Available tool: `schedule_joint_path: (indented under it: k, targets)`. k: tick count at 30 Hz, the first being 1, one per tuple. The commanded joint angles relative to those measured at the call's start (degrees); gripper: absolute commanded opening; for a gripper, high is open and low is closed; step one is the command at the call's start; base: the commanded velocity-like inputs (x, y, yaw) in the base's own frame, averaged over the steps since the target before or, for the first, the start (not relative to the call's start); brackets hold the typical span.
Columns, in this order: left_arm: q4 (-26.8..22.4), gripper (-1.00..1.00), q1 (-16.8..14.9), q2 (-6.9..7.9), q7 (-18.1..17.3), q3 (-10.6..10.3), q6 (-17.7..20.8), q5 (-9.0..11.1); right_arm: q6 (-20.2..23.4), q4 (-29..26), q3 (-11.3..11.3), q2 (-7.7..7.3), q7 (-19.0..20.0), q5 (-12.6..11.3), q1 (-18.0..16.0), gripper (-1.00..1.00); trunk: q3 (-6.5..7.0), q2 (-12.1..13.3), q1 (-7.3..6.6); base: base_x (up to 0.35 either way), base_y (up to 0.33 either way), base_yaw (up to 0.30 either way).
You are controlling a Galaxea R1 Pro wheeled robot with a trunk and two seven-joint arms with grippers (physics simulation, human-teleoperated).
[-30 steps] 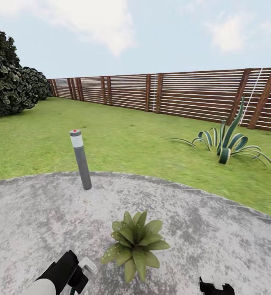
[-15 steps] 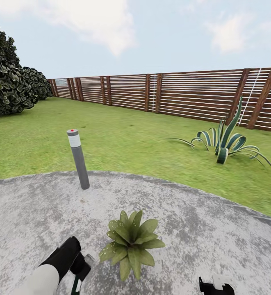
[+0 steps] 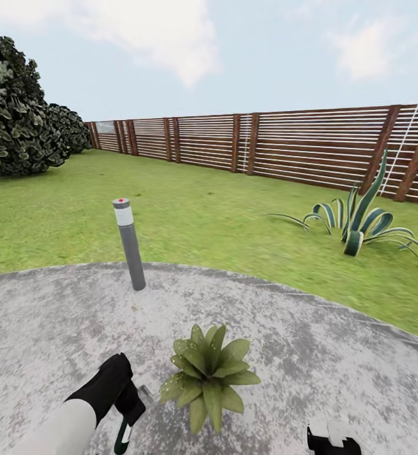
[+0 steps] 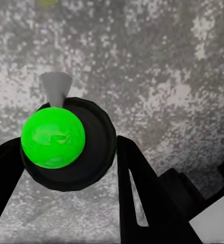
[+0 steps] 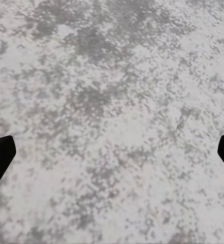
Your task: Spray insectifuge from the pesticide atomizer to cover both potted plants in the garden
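Left gripper [image 4: 66,168] is clamped on the pesticide atomizer [image 4: 66,142], lower left; its nozzle may miss the potted plant [image 3: 207,376]. Right gripper [image 5: 112,152] stands apart.

Ground: round grey speckled paving [image 3: 335,373] filled the foreground, its curved edge meeting the lawn.
Paving up close: mottled pale and dark grey patches in the right wrist view [image 5: 112,117].
Lawn: green grass [image 3: 221,215] ran from the paving back to the boundary.
Boundary: a brown wooden slat fence [image 3: 297,148] with darker posts crossed the far side.
Bollard lamp: a tall grey post [image 3: 129,243] with a white band stood upright at the paving's far edge.
Agave: a striped spiky plant [image 3: 360,221] grew on the grass near the fence.
Bushes: dense dark foliage [image 3: 16,114] rose at the far left.
Sky: pale blue with soft white cloud [image 3: 171,38]; even daylight.
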Motion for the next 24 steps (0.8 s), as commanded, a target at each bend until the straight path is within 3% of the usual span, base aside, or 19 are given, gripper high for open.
schedule_joint_path:
  k: [1,12,16,24]
  targets:
    - [-0.1,-1.0,0.0,-0.04,-0.8,0.0,0.3,-0.3,-0.2,0.1,-0.3,-0.01,-0.3,0.6,0.0,1.0,-0.06,0.0,-0.01,0.108,-0.174,0.1]
    - [-0.1,-1.0,0.2,-0.05,-1.3,0.0,0.9,-0.4,-0.2,0.1,-0.3,-0.01,-0.3,0.7,0.0,1.0,-0.06,0.0,-0.01,0.0,-0.255,0.024]
    - [-0.1,-1.0,0.0,-0.01,-1.3,0.0,1.8,-0.5,-0.2,0.1,-0.3,-0.01,-0.3,0.7,0.0,1.0,-0.06,0.0,-0.01,-0.161,-0.193,0.236]
    - [-0.2,-1.0,-0.1,-0.04,-1.3,0.0,2.4,-0.6,-0.2,0.1,-0.3,-0.01,-0.3,0.7,0.0,1.0,-0.06,0.0,-0.01,-0.021,-0.015,0.269]
